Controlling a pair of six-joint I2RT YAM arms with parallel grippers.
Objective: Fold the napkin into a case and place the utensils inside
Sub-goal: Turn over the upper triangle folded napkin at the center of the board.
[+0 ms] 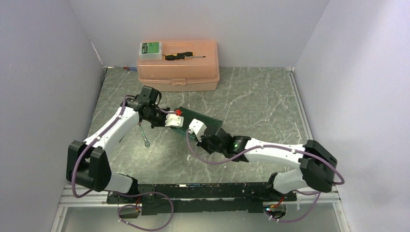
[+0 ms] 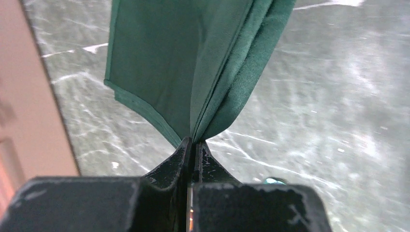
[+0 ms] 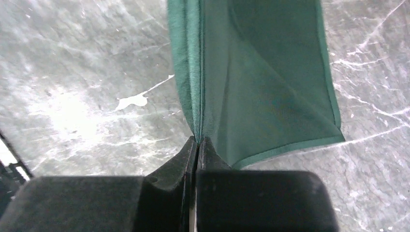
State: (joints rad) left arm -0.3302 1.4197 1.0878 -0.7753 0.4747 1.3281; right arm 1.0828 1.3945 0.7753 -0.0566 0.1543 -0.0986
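The dark green napkin (image 1: 209,120) hangs folded in layers between my two grippers, lifted above the marble table. My left gripper (image 1: 176,121) is shut on one folded edge; in the left wrist view the cloth (image 2: 183,58) fans up from the closed gripper (image 2: 194,141). My right gripper (image 1: 195,128) is shut on another edge; in the right wrist view the cloth (image 3: 261,72) rises from the closed gripper (image 3: 198,140). A thin silver utensil (image 1: 143,135) lies on the table under my left arm. The gold-headed utensil is out of view.
A peach plastic toolbox (image 1: 179,67) stands at the back, with a black-handled screwdriver (image 1: 183,56) and a small green-and-white box (image 1: 151,49) on its lid. Its side shows at the left of the left wrist view (image 2: 29,121). Walls close in left, right and behind.
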